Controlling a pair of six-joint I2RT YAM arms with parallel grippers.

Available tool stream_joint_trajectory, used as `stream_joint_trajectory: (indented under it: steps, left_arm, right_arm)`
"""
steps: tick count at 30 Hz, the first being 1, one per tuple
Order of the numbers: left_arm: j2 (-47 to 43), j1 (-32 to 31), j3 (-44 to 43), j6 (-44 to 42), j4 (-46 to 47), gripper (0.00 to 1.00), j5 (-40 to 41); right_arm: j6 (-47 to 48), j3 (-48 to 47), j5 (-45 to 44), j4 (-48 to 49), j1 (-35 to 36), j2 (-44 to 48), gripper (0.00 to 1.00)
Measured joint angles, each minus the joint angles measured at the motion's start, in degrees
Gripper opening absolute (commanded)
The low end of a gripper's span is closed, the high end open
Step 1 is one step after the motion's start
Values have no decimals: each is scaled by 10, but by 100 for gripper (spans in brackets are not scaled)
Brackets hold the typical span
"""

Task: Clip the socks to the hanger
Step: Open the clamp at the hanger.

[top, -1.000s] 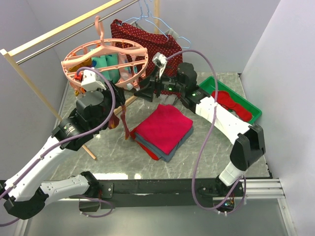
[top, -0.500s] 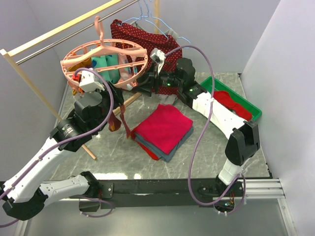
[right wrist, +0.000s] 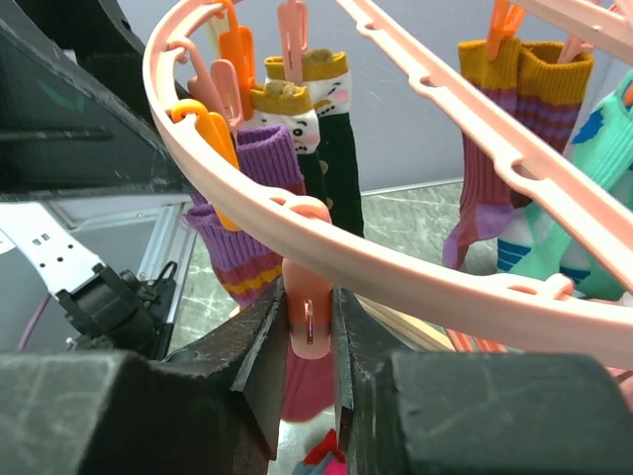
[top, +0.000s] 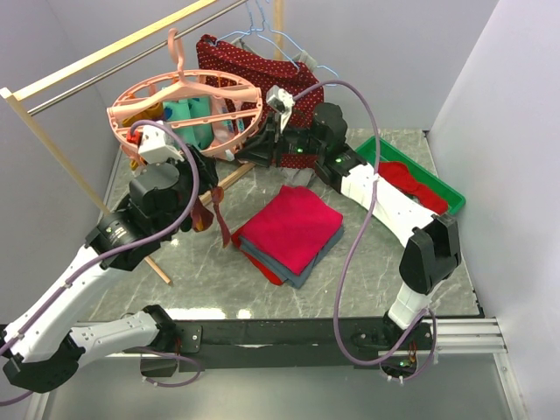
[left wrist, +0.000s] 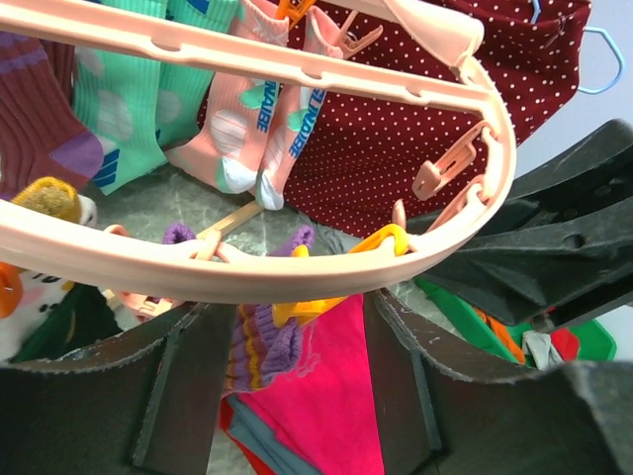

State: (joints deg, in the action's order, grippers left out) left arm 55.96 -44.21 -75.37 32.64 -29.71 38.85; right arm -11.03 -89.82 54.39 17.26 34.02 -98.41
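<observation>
Right wrist view puts your right gripper [right wrist: 309,305] at the right-hand rim of the hanger [right wrist: 425,272]. Its two fingers press against either side of a pink clip [right wrist: 308,327] hanging from the outer ring, so it looks clamped on that clip. The hanger itself hangs from the rod [top: 114,48] at the far left, with several socks [right wrist: 331,148] already pegged around it.

Your left gripper [left wrist: 294,309] sits just under the same rim, jaws apart. A purple-striped sock [left wrist: 259,346] dangles between them and seems to touch neither finger. From above, a maroon sock [top: 220,214] trails down beside the left gripper; you cannot tell what holds it.

You appear to be at the clip-opening step. Next, squeeze the clip until its mouth gapes. Then bring the sock's cuff into it with the left arm before you let go.
</observation>
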Motion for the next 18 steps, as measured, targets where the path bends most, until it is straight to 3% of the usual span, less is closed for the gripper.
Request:
stream_joint_trajectory:
  steps: [18]
  left_arm:
    - [16, 0, -183, 13, -164, 61, -94]
  right_arm:
    - [46, 12, -108, -43, 85, 49, 8]
